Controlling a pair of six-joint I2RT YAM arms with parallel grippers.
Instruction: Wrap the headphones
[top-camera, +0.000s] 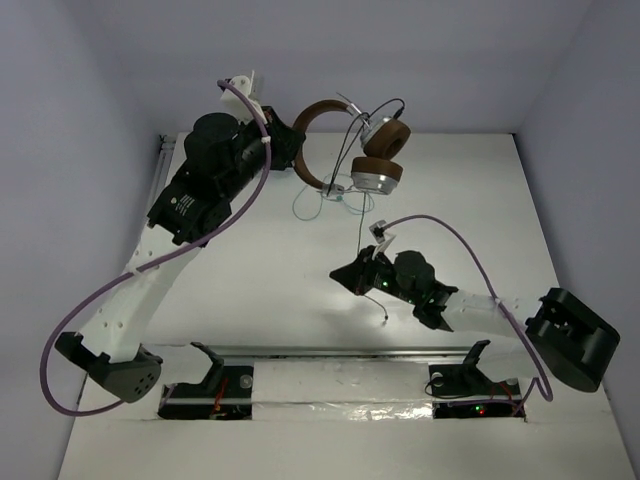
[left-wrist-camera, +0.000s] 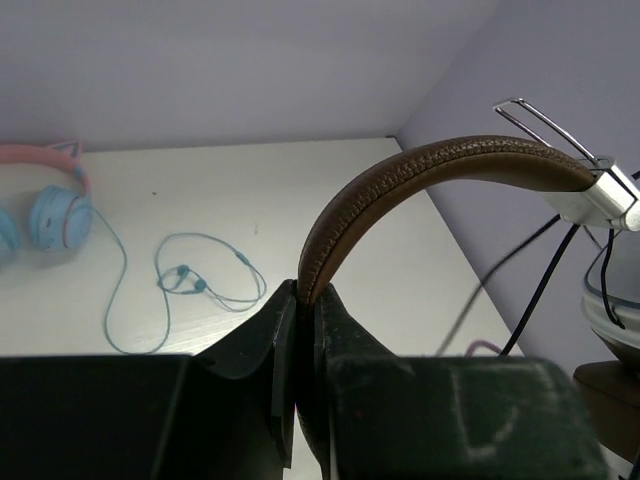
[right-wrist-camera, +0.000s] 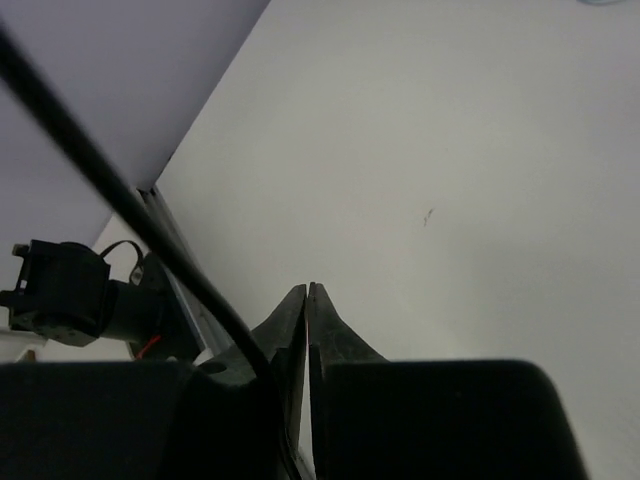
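Note:
The headphones (top-camera: 381, 172), with brown and silver ear cups, hang near the back wall, held up by their brown headband (left-wrist-camera: 450, 160). My left gripper (top-camera: 296, 150) (left-wrist-camera: 305, 292) is shut on that headband at the middle of its curve. The thin dark cable (top-camera: 362, 222) drops from the ear cups to my right gripper (top-camera: 340, 273), and its loose end trails out just behind (top-camera: 384, 316). In the right wrist view the cable (right-wrist-camera: 120, 205) runs slanting down past the left finger (right-wrist-camera: 285, 325) into the base of the jaws. The right gripper (right-wrist-camera: 308, 290) has its tips together, low over the white table.
Pink-and-light-blue headphones (left-wrist-camera: 48, 205) lie on the table (left-wrist-camera: 330, 190), their blue cable (left-wrist-camera: 205, 285) (top-camera: 318, 205) looped beside them under the brown pair. A metal rail (top-camera: 330, 350) and the arm bases (top-camera: 205, 385) run along the near edge. Walls close the back and sides.

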